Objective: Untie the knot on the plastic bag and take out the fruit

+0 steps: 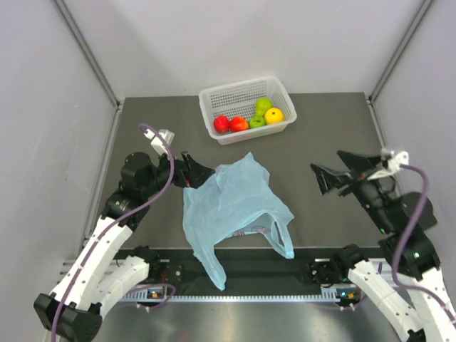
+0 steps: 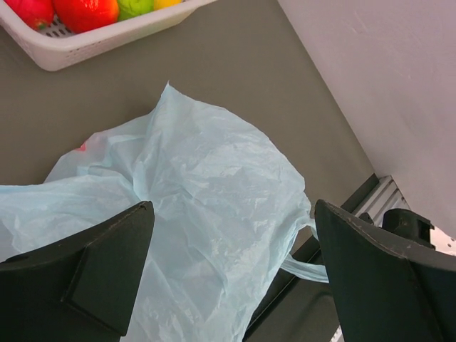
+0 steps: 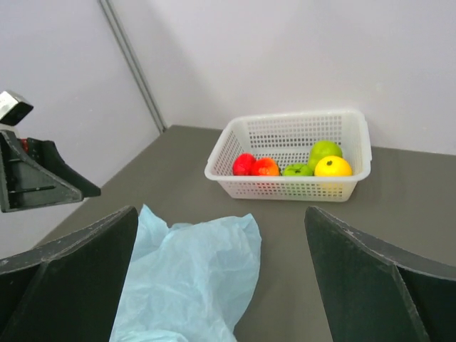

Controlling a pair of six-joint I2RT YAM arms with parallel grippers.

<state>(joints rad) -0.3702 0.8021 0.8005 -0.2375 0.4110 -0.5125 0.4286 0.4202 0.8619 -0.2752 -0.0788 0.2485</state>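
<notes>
The light-blue plastic bag (image 1: 228, 206) (image 2: 199, 185) (image 3: 192, 278) lies flat and crumpled on the dark table, one loop handle (image 1: 281, 235) spread loose at its right. No knot is in view. The fruit sits in the white basket (image 1: 242, 87): two red ones (image 1: 221, 123) (image 3: 244, 164), two green (image 1: 263, 105) and one yellow (image 1: 273, 115) (image 3: 333, 167). My left gripper (image 1: 201, 174) (image 2: 231, 206) is open well above the bag's upper left edge, holding nothing. My right gripper (image 1: 325, 159) (image 3: 219, 211) hangs open to the right of the bag, apart from it.
The basket stands at the back centre of the table. The bag's lower end (image 1: 214, 274) drapes over the table's front edge onto the metal rail (image 1: 249, 288) between the arm bases. Grey walls close in the left, right and back.
</notes>
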